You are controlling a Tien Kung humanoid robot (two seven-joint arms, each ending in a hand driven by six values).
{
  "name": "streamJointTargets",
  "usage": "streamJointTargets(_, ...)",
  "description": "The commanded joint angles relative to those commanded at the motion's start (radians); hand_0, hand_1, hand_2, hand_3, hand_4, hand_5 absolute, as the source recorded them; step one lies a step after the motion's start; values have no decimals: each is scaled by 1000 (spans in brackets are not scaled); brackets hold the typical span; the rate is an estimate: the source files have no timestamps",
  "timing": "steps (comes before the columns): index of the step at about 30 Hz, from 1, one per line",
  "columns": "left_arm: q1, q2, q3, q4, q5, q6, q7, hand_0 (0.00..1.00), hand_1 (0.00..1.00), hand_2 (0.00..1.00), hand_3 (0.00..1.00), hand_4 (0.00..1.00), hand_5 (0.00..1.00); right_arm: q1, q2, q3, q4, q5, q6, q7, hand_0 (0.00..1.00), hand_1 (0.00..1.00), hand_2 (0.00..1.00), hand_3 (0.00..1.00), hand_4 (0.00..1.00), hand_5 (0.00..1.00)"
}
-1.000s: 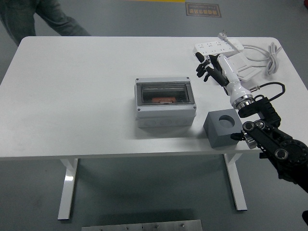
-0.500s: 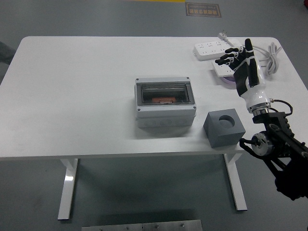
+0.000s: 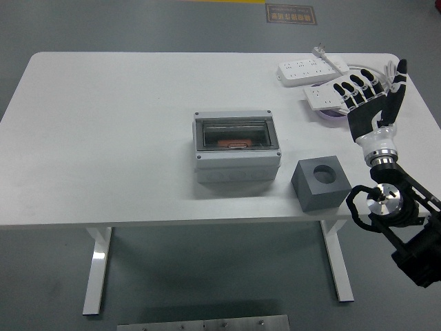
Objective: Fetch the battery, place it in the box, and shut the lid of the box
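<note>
The right hand (image 3: 372, 103) is raised over the desk's (image 3: 103, 138) right edge with its fingers (image 3: 353, 88) spread and holding nothing, above the two white power strips (image 3: 311, 68) at the far right corner. The grey box (image 3: 236, 146) sits near the desk's middle with its clear lid down, and the orange battery (image 3: 237, 144) shows inside it. A grey block (image 3: 320, 182) with a round hole stands at the near edge, just right of the box.
</note>
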Motion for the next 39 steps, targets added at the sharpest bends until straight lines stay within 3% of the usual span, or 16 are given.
streamJointTargets(5, 4, 8, -3, 1, -2, -1, 6, 432, 642, 644, 634, 818, 903, -8, -1, -5, 0, 58, 29, -31, 545, 413, 434, 457, 906, 912)
streamJointTargets(18, 17, 32, -16, 4, 17, -23, 10, 459, 644, 645, 666, 816, 905, -11, -3, -28, -5, 44, 67, -91, 547, 448, 465, 477, 909, 914)
streamJointTargets(25, 19, 43, -22, 4, 28, -31, 13, 460, 644, 646, 666, 816, 906, 7, 5, -47, -5, 39, 68, -107, 558, 455, 477, 506, 912, 916)
streamJointTargets(39, 21, 38, -9, 5, 1, -36, 24, 464, 642, 647, 669, 820, 912, 75, 39, -58, -30, 58, 42, -99, 571, 466, 490, 522, 911, 917)
